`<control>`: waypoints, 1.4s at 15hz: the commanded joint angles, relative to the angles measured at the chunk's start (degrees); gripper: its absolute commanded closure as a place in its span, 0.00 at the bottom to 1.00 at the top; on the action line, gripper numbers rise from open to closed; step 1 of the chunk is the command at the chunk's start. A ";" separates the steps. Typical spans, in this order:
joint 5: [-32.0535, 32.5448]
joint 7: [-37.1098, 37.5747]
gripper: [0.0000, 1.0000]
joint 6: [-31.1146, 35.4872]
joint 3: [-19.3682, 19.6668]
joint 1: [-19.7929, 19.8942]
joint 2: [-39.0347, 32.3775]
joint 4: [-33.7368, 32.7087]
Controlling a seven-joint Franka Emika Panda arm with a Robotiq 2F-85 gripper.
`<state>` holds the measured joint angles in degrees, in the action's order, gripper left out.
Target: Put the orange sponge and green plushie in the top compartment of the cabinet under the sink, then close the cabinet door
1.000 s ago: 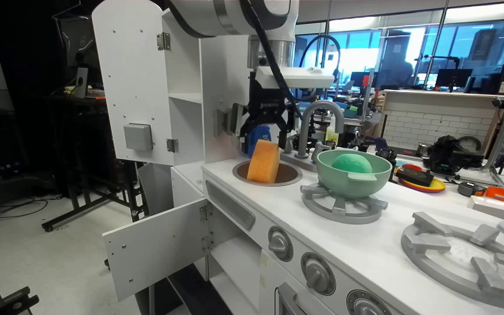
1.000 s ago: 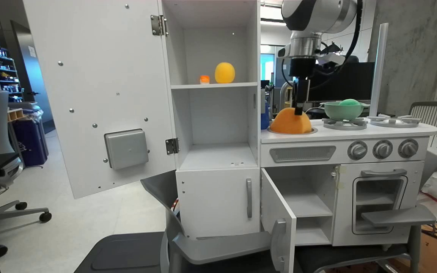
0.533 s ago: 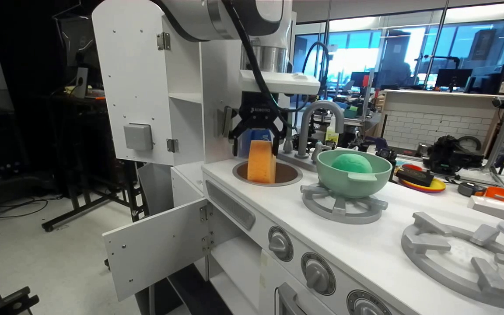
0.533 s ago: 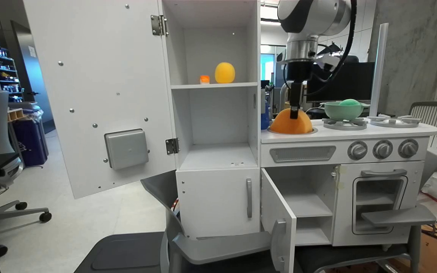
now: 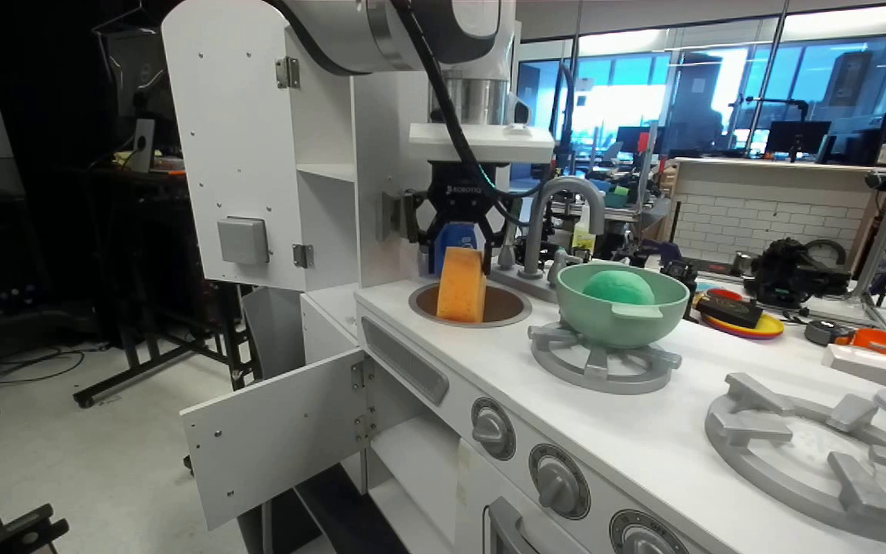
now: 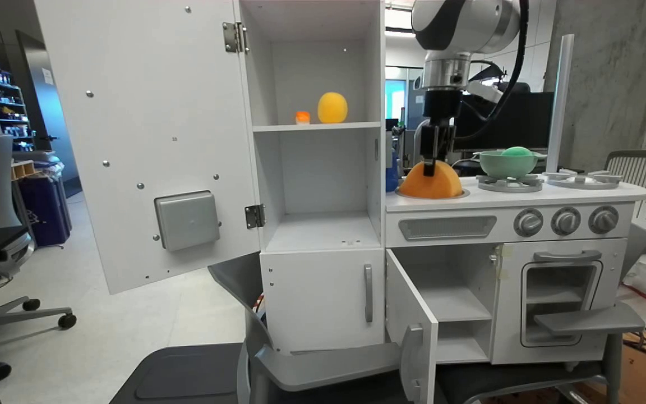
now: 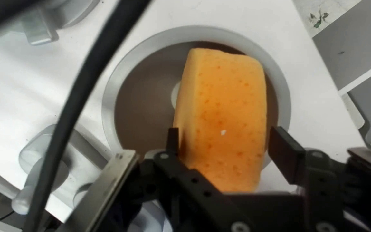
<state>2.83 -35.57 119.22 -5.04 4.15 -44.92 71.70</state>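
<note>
The orange sponge [image 5: 460, 286] stands on edge in the round sink [image 5: 516, 314]; it also shows in the other views [image 6: 439, 182] [image 7: 227, 106]. My gripper [image 5: 454, 258] is open with its fingers on either side of the sponge's upper part. In the wrist view, the left finger [image 7: 173, 140] is against or very close to the sponge, and a gap shows at the right finger [image 7: 285, 151]. The green plushie [image 5: 618, 287] sits in the light green pot [image 5: 620, 327]. The cabinet door [image 6: 413, 320] under the sink stands open, showing the top compartment [image 6: 452, 297] and a lower one.
The faucet [image 5: 543, 223] rises beside the gripper. A blue bottle [image 5: 454, 238] is behind the sponge. The tall cabinet [image 6: 323, 168] stands beside the sink, its door [image 6: 155, 140] open, with a yellow object [image 6: 332, 108] on its shelf. Stove burners [image 5: 604, 377] lie along the counter.
My gripper has turned, and its fingers now stand about the sponge's top. The sponge has tipped slightly more upright in the sink.
</note>
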 commanded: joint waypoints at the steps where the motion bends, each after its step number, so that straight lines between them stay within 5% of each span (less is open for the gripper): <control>1: 1.23 4.22 0.58 0.83 1.26 -0.86 0.05 -0.68; 7: 2.58 5.74 0.98 -0.36 1.45 -0.06 3.02 1.17; 14: 0.47 -8.54 0.98 -5.11 0.80 6.07 21.47 13.38; 21: 0.58 -24.35 0.98 -7.06 2.17 4.39 39.37 35.26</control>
<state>3.75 -53.58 111.65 -3.78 9.53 -13.21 95.78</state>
